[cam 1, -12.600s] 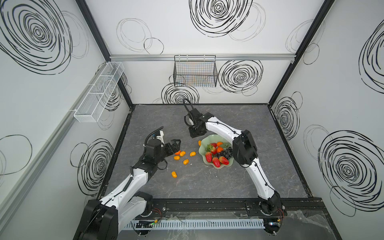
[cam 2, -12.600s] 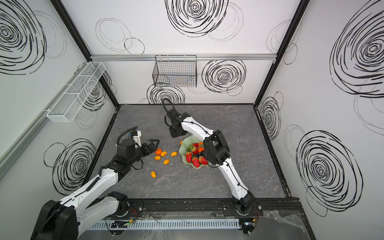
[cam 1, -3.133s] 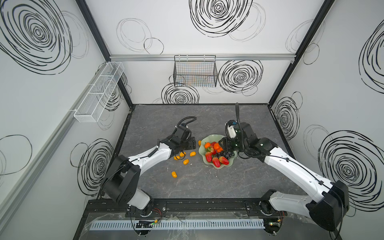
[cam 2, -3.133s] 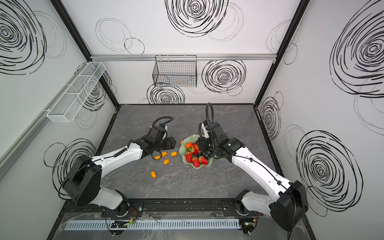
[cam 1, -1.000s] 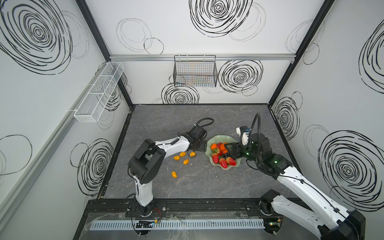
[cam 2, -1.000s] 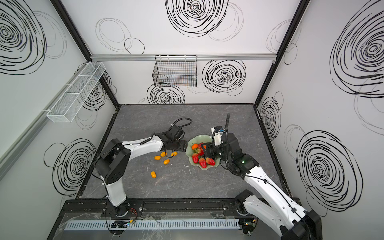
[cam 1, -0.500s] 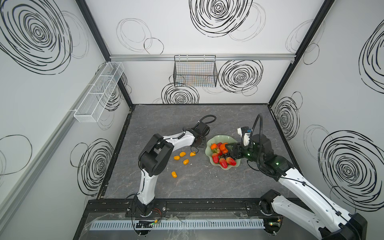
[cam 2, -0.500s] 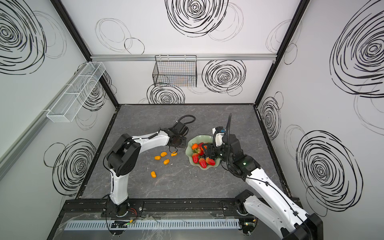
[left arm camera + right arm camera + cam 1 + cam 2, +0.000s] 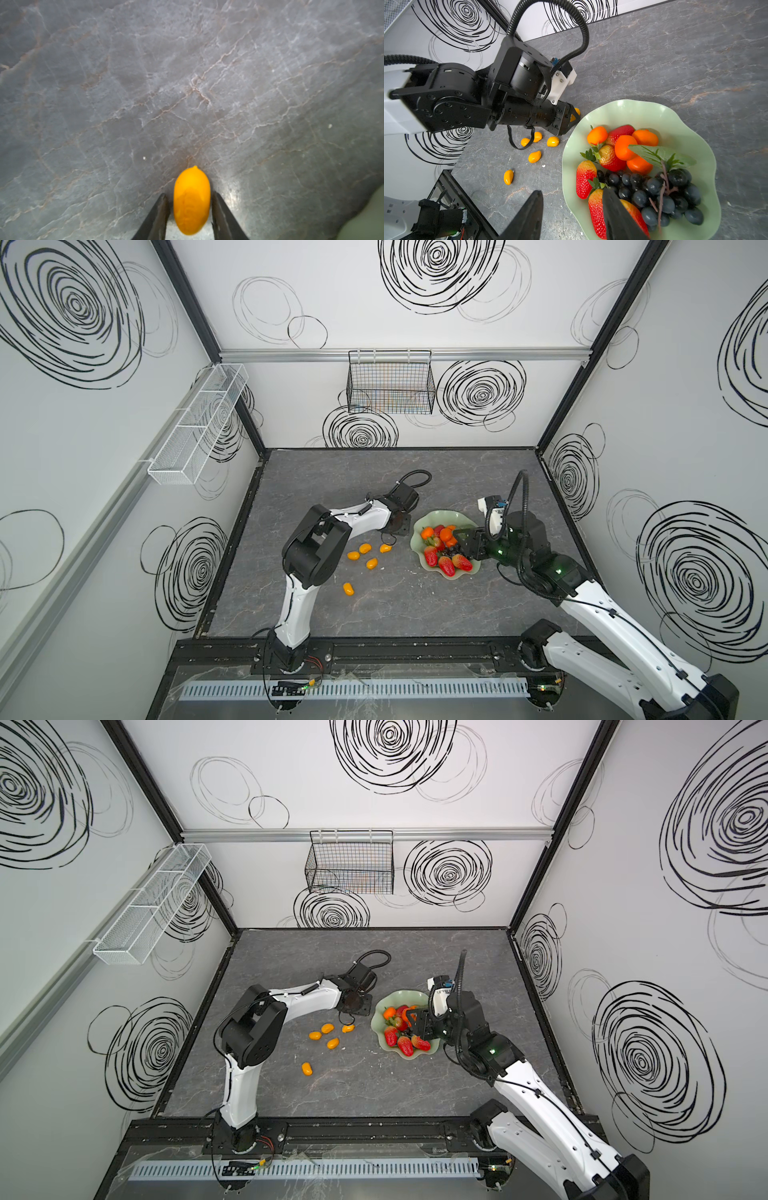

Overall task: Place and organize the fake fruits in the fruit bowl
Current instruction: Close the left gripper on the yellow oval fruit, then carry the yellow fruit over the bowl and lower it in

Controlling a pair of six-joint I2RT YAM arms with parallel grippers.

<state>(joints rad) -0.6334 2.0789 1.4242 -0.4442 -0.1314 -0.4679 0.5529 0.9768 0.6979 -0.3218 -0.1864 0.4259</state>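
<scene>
The pale green fruit bowl (image 9: 432, 516) (image 9: 395, 996) (image 9: 633, 108) holds red strawberries (image 9: 584, 178), orange tangerines (image 9: 623, 146) and a dark grape bunch (image 9: 654, 187). Several yellow-orange kumquats (image 9: 371, 563) (image 9: 534, 156) lie on the grey table left of the bowl. My left gripper (image 9: 191, 207) (image 9: 572, 118) (image 9: 397, 526) is low beside the bowl's left rim, shut on one kumquat (image 9: 192, 199). My right gripper (image 9: 572, 192) (image 9: 461, 541) hangs open over the bowl's near rim. One of its fingers is above a strawberry and the other is outside the bowl.
A black wire basket (image 9: 390, 385) hangs on the back wall and a white mesh tray (image 9: 199, 423) on the left wall. The black base rail (image 9: 374, 649) runs along the table's front edge. The left arm's elbow (image 9: 316, 539) stands over the table's left part.
The left arm's elbow has swung toward the middle while its gripper stays by the bowl's left rim. The right arm and the bowl have hardly moved.
</scene>
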